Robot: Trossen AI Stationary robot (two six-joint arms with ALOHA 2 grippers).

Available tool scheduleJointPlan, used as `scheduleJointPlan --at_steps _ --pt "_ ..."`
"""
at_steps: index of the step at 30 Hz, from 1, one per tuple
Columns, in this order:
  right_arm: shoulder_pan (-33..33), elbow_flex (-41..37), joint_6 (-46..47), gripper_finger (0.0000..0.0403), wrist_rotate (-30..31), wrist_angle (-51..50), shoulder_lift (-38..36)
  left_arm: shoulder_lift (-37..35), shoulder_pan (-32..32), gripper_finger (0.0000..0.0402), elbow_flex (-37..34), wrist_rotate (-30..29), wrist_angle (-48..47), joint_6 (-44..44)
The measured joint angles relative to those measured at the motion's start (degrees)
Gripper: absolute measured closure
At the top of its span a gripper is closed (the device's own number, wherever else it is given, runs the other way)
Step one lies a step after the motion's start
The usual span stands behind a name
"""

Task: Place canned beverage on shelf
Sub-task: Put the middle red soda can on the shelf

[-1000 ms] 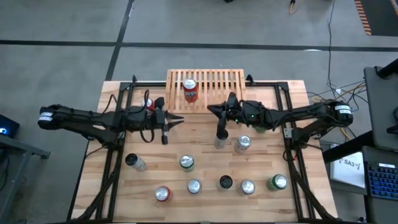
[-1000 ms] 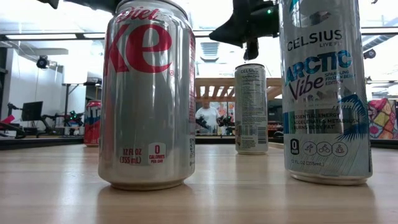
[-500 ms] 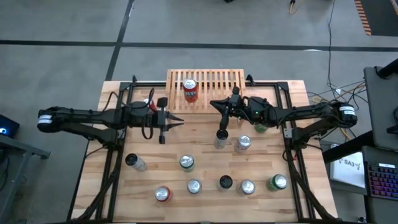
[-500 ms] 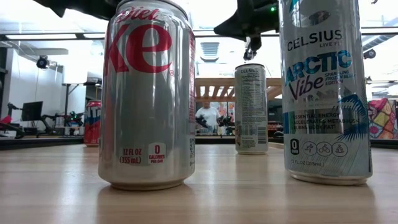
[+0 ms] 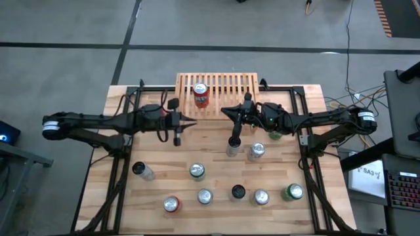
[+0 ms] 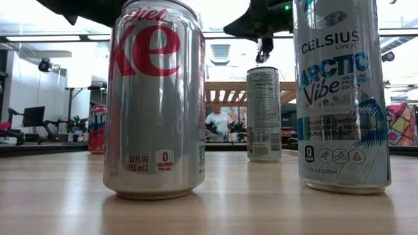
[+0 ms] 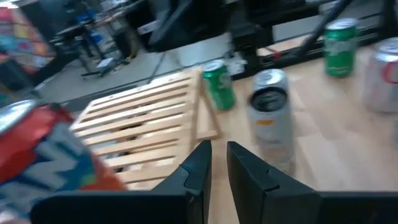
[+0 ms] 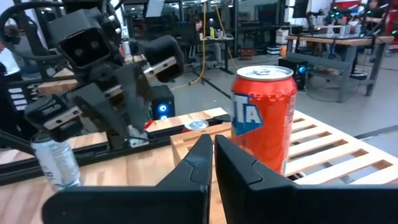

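Note:
The light-wood slatted shelf (image 5: 220, 90) stands at the table's far edge. A red can (image 5: 201, 96) stands upright on its slats, left of the middle; the right wrist view shows it (image 8: 264, 118) close ahead. My left gripper (image 5: 191, 122) hovers shut, above the table and just in front of the shelf's left part, with nothing between its fingers (image 7: 217, 152). My right gripper (image 5: 224, 111) is shut and empty (image 8: 213, 146). It hangs level in front of the shelf's middle, right of the red can. The two grippers point at each other.
Several more cans stand on the table nearer the front. They include a tall black-topped one (image 5: 233, 145) below my right gripper, a silver one (image 5: 256, 151), a green one (image 5: 293, 191) and a Diet Coke can (image 6: 157, 98). Black frame rails (image 5: 121, 164) run along both table sides.
My left gripper has swung toward the far edge and a little right, closer to the shelf and the red can, staying shut. My right gripper has rolled slightly in place. No can has moved.

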Motion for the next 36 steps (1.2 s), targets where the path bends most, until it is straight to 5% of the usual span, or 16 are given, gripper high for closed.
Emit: scheduleJointPlan --at_steps 11,36 --pt "0.0 0.0 -2.9 0.0394 0.2 -0.1 0.0 2.7 7.2 0.0367 0.0 1.2 3.8 -2.2" --pt "-0.2 0.0 -3.7 0.0394 0.2 -1.8 0.0 10.8 10.9 0.0367 3.1 1.9 7.4 -3.5"
